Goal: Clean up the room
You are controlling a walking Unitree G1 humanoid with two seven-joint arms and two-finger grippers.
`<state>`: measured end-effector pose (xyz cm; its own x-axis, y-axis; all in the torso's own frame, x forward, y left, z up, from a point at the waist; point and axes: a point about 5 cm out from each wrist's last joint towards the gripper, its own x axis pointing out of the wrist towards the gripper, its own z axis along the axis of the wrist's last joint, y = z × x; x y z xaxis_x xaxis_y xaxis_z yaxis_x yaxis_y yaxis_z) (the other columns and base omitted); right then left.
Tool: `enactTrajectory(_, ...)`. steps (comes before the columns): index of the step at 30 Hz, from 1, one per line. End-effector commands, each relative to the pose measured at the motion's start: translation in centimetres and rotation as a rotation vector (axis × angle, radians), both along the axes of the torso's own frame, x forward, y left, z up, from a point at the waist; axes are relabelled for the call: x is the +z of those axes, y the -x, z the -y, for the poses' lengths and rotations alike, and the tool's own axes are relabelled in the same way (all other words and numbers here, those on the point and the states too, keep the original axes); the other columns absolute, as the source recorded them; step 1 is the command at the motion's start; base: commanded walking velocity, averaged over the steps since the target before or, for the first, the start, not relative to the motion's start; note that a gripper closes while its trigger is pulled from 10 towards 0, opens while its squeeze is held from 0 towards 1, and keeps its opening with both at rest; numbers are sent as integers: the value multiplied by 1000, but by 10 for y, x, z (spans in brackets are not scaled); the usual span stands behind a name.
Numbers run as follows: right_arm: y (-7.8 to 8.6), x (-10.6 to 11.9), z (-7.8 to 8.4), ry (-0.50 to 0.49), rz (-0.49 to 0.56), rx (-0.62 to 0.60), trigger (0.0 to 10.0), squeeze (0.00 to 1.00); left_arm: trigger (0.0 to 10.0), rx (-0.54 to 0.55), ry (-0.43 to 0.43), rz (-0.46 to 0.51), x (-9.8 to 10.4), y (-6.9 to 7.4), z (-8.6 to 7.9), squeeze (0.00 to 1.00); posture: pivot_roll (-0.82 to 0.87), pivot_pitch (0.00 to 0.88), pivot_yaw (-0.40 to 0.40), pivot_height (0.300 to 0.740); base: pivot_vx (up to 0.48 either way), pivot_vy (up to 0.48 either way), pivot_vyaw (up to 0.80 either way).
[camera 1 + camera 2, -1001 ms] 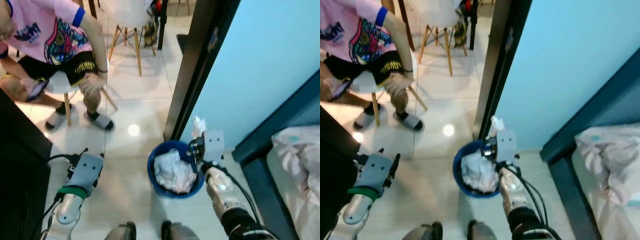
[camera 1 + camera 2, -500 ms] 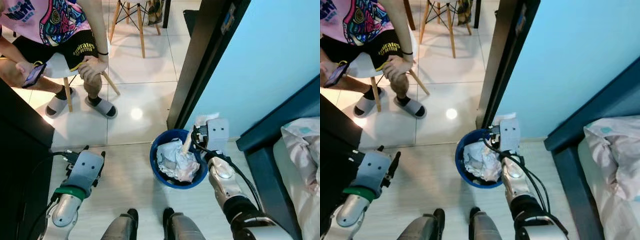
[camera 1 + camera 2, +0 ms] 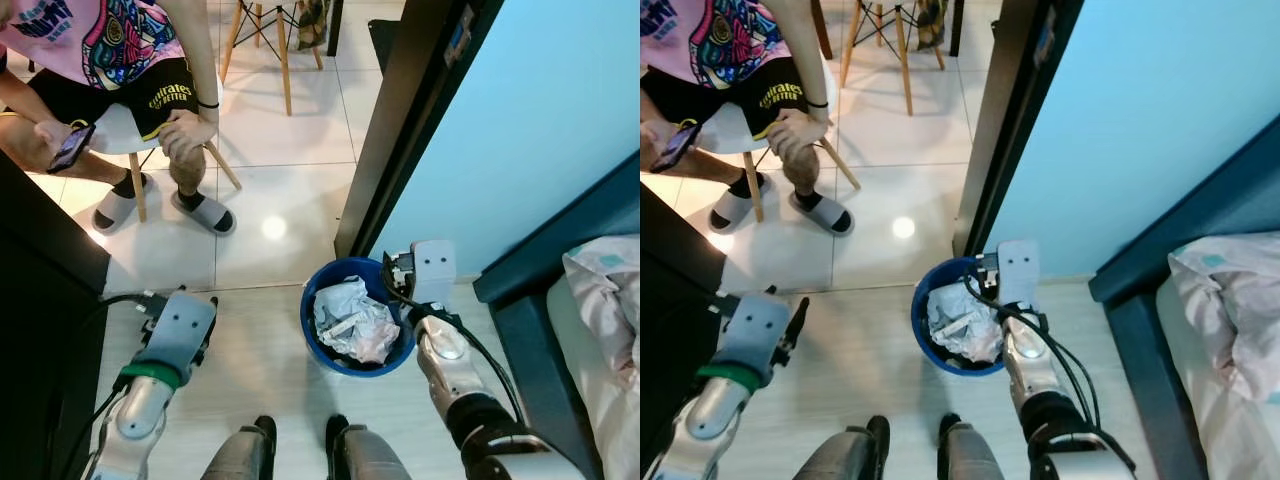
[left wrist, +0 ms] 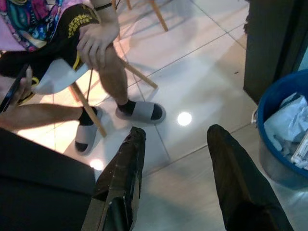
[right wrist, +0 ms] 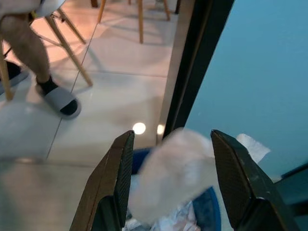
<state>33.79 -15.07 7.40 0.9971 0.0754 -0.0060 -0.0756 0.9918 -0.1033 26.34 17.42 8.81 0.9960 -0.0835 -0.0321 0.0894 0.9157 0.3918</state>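
Note:
A round blue bin (image 3: pixel 312 300) stands on the tiled floor by the door frame, with crumpled white paper (image 3: pixel 350 320) in it. My right gripper (image 3: pixel 393 278) hovers over the bin's far right rim. In the right wrist view the right gripper (image 5: pixel 172 137) is open, and a blurred white tissue (image 5: pixel 173 168) hangs loose between its fingers, above the bin (image 5: pixel 211 211). My left gripper (image 4: pixel 176 130) is open and holds nothing. It sits low over the floor, left of the bin (image 4: pixel 281 101).
A person (image 3: pixel 120 60) sits on a white chair at the upper left, holding a phone, sandalled feet on the tiles. A dark door frame (image 3: pixel 410 120) and blue wall rise behind the bin. A bed (image 3: pixel 600 290) lies right, dark furniture (image 3: pixel 40 300) left.
The tissue that stuck up from my right gripper has come loose and is dropping towards the bin. The left arm has shifted slightly right.

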Motion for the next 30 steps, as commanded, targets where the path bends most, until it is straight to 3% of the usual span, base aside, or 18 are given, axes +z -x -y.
enactTrajectory(1, 10, -17, 0, 8, -74, 7, 10000, 0, 10000, 6, 1, -45, -12, 5, 0, 0, -16, 198, 45, 740, 0, 0, 0)
enactTrajectory(5, 12, -25, -4, 18, -137, 47, 10000, 0, 10000, 5, 3, -41, -11, 0, 2, 0, -18, 178, 43, 740, 0, 0, 0)
enactTrajectory(6, 12, -31, -7, 36, -194, 83, 10000, 0, 10000, 7, 3, -41, -10, -3, 3, 0, -13, 177, 43, 740, 0, 0, 0)
enactTrajectory(10, 12, -32, -8, 56, -208, 89, 10000, 0, 10000, 8, 3, -42, -10, -3, 4, 0, -13, 177, 43, 740, 0, 0, 0)
enactTrajectory(11, 9, -29, -7, 56, -202, 77, 10000, 1000, 10000, 13, 2, -40, -9, -4, 3, 0, -6, 177, 38, 740, 0, 0, 0)
enactTrajectory(16, 3, -19, -8, 22, -156, 66, 10000, 1000, 10000, 23, 1, -37, -10, -4, 2, 0, 0, 178, 36, 740, 0, 0, 0)
enactTrajectory(17, 0, -12, -9, -13, -109, 73, 10000, 0, 10000, 27, 0, -35, -10, -4, 1, 0, 0, 179, 35, 740, 0, 0, 0)
enactTrajectory(30, 1, -6, -9, -28, -43, 81, 10000, 0, 10000, 30, 3, -31, -10, -7, 2, 0, -10, 174, 30, 740, 0, 0, 0)
